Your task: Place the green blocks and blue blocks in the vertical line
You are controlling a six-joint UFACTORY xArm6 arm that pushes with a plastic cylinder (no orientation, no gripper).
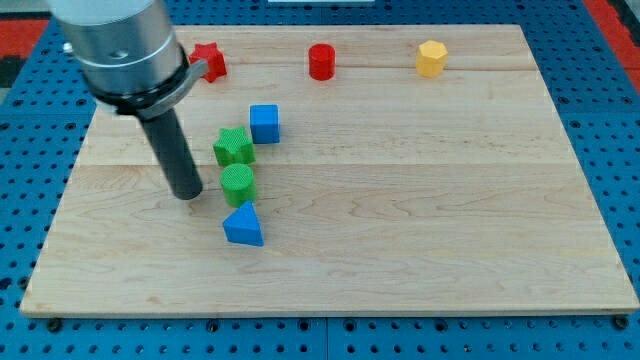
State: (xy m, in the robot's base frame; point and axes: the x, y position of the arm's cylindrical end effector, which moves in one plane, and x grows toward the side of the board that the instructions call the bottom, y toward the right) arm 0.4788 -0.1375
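Note:
A blue cube (pixel 264 123) sits at the top of a rough column left of the board's middle. Below it and slightly to the left is a green star-shaped block (pixel 233 147). Under that stands a green cylinder (pixel 238 185). A blue triangular block (pixel 243 225) lies at the bottom of the column. My tip (pixel 187 193) rests on the board just left of the green cylinder, a small gap apart from it.
A red star-shaped block (pixel 208 61), a red cylinder (pixel 321 61) and a yellow hexagonal block (pixel 431 58) stand along the top edge of the wooden board (pixel 420 220). A blue pegboard surrounds the board.

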